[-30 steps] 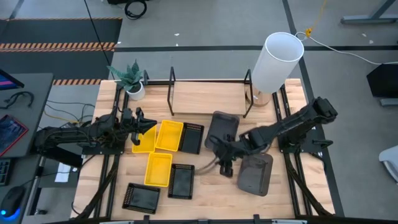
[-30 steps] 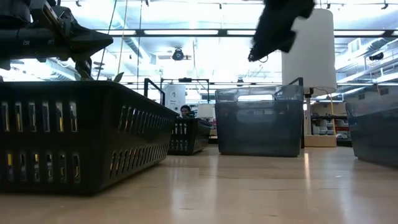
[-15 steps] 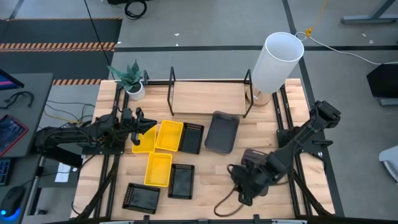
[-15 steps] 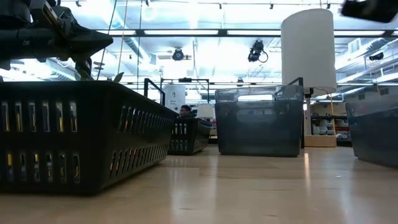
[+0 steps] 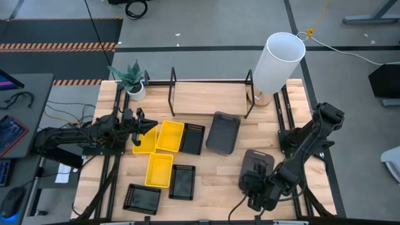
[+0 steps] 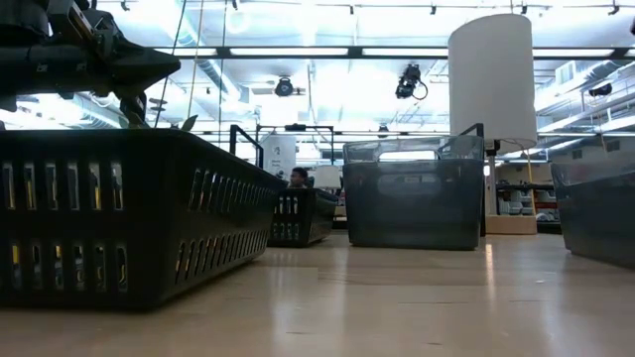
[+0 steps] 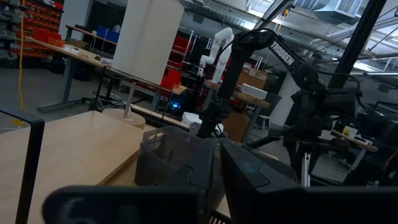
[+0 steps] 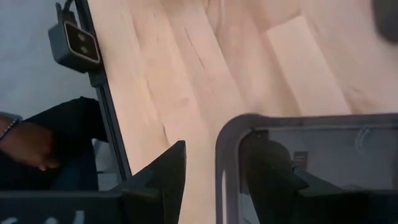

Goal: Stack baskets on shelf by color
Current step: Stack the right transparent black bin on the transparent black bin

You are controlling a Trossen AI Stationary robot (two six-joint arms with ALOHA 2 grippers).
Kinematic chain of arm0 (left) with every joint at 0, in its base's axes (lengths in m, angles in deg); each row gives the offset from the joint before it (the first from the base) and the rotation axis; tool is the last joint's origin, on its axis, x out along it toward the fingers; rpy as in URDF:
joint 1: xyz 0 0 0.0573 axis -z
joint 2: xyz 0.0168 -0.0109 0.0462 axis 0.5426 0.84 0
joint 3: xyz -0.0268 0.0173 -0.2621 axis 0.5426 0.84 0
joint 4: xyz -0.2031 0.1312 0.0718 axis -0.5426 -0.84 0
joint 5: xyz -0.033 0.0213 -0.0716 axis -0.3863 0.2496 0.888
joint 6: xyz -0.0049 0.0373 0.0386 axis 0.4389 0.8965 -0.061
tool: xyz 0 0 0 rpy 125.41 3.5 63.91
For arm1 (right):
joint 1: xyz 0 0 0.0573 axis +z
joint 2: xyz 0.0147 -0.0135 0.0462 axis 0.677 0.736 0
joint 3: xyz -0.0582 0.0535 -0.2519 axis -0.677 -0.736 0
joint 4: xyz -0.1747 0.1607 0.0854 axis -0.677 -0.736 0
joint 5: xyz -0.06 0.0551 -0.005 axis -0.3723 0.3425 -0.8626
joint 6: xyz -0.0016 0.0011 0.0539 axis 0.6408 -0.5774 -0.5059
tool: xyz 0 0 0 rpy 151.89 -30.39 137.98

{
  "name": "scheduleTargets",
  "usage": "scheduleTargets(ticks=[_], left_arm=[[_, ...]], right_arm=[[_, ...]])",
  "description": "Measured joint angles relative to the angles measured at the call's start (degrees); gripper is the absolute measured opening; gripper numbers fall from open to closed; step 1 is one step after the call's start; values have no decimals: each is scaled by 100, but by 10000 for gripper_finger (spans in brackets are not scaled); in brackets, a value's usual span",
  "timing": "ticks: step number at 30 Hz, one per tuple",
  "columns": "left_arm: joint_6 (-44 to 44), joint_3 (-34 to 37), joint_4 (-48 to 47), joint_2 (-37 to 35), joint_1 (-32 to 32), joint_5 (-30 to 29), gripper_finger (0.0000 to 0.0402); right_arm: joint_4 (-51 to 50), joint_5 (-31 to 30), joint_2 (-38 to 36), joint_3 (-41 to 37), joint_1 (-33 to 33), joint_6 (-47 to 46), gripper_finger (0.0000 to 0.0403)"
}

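High view: dark grey round-cornered plastic basket (image 5: 257, 167) lying toward the counter's front right, near end under the right gripper (image 5: 257, 195). Right wrist view: same basket's rounded rim (image 8: 231, 134) running between the two dark fingers (image 8: 163, 176), one finger outside the wall, the other inside, spread either side of it with a gap visible on the outer side. Second dark grey round-cornered basket (image 5: 223, 132) sitting at counter centre, just in front of the low black metal-tube shelf (image 5: 210, 95) with light wood base, well apart from the first. Three bright yellow shallow baskets to the left: two side by side (image 5: 170, 136) (image 5: 147, 139), a third (image 5: 159, 169) in front of them. Three small black perforated baskets alongside: one (image 5: 192, 138) touching the yellow pair's right side, one (image 5: 182, 182) beside the front yellow one, one (image 5: 143, 199) near the front edge. Left gripper (image 5: 147, 125) waiting at the left over the outer yellow basket, fingers close together at a point, cannot tell whether fully pressed. Tall white cylinder (image 5: 278, 62) standing at the shelf's right end; small potted green plant (image 5: 131, 77) at its left end. Person's hand (image 8: 28, 145) and dark trouser leg beyond the light wooden counter (image 8: 186, 74) edge in the right wrist view.
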Motion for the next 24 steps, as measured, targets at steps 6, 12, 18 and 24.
scheduleTargets(ticks=[6,12,18,24], left_arm=[[0,0,0,0,1,0,30],[0,0,0,0,1,1,38],[-1,0,0,0,-1,0,35],[-2,0,0,-2,1,0,30]], right_arm=[[374,103,5,-338,-5,-202,162],[495,475,513,-434,-5,-206,162],[337,1211,1011,-436,-107,-277,162],[248,1507,1127,-436,-186,-267,150]])
